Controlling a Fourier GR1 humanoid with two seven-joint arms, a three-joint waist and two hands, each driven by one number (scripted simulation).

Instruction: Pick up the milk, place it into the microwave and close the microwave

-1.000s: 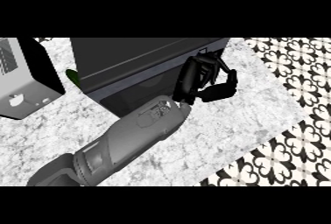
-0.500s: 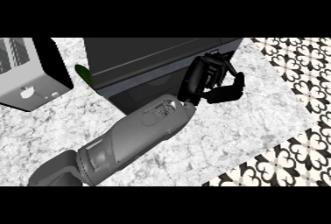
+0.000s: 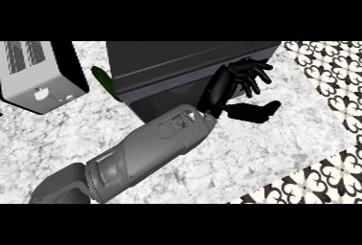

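Our left hand [image 3: 228,85] has spread its fingers wide, holding nothing, against the front right corner of the microwave [image 3: 176,57], toward the far edge of the surface [image 3: 283,153]. The door looks shut. We see no milk, so it is probably inside.

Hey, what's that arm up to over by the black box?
The robot's left hand, fingers spread open, is up against the front right corner of the dark microwave on the marble counter. It holds nothing. A silver appliance stands at the left, with something green between it and the microwave.
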